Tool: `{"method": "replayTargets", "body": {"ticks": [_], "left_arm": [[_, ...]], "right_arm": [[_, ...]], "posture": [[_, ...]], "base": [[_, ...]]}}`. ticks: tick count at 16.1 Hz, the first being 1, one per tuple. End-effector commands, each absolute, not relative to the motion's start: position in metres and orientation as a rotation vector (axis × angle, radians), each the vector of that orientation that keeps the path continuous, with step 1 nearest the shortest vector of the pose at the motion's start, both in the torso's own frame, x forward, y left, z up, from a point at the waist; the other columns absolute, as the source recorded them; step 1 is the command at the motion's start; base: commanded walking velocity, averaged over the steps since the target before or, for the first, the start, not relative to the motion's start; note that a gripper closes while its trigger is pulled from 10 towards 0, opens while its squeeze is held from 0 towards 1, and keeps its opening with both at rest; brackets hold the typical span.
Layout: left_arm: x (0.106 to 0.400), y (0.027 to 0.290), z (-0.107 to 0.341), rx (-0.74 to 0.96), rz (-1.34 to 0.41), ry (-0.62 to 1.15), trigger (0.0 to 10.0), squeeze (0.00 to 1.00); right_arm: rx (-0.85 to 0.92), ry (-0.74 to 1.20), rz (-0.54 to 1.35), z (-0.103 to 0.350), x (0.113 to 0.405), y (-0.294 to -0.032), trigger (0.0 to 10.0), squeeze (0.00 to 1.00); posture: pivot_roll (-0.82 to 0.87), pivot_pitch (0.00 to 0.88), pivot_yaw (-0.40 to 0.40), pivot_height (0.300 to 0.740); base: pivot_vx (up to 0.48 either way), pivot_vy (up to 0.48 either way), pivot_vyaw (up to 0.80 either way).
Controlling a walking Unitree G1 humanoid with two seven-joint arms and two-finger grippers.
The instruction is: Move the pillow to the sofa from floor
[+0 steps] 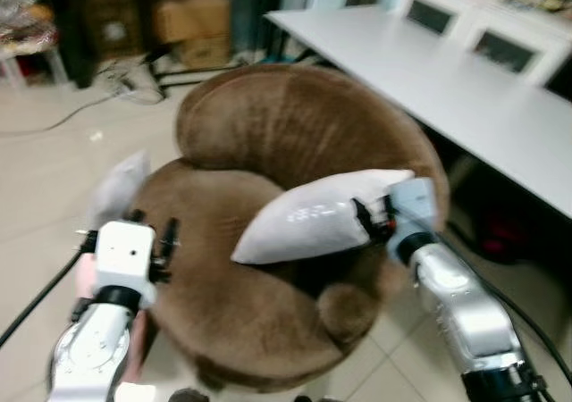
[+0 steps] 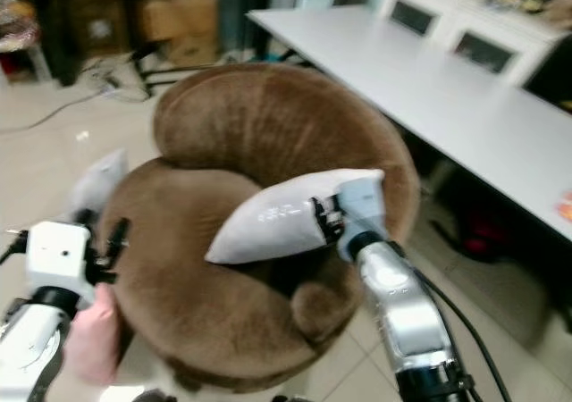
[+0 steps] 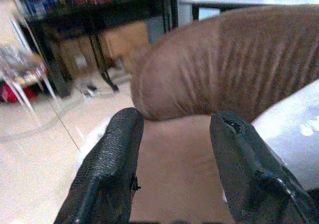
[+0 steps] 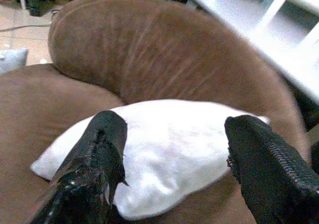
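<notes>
A white pillow lies on the seat of the round brown sofa, leaning against its right arm. My right gripper is at the pillow's right end. In the right wrist view its fingers are spread wide and open, with the pillow lying just beyond them. My left gripper hovers at the sofa's left edge, open, with nothing between its fingers. A second grey-white pillow sits by the sofa's left side, behind the left gripper.
A long white table runs along the right, close to the sofa. Cardboard boxes and cables lie on the tiled floor at the back. A pink blurred shape sits beside my left arm.
</notes>
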State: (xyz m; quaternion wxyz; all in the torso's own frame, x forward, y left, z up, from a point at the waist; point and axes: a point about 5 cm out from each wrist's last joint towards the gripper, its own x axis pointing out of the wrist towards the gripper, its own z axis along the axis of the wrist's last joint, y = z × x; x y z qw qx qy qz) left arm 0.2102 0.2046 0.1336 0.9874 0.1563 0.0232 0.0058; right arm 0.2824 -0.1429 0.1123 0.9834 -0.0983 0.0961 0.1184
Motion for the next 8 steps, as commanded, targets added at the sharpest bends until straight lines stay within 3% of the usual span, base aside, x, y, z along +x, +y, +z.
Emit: {"method": "replayTargets", "body": {"ticks": [1, 7, 8], "left_arm": [[0.2083, 0.2021, 0.1321, 0.319, 0.022, 0.035, 10.0, 0.00], [0.2135, 0.2043, 0.1322, 0.303, 0.048, 0.006, 10.0, 0.00], [0.2140, 0.2040, 0.1318, 0.300, 0.043, 0.003, 10.0, 0.00]], "right_arm": [[-0.264, 0.171, 0.206, 0.1152, 0.2880, -0.1500, 10.0, 0.00], [-0.238, 0.184, 0.231, 0.1139, 0.2924, -0.1456, 10.0, 0.00], [-0.227, 0.184, 0.235, 0.1134, 0.2930, -0.1440, 10.0, 0.00]], "posture": [[0.08, 0.000, -0.144, 0.740], [0.07, 0.000, -0.121, 0.740], [0.07, 0.000, -0.116, 0.740]], "base": [[0.000, 0.000, 0.00], [0.000, 0.000, 0.00], [0.000, 0.364, 0.00]]}}
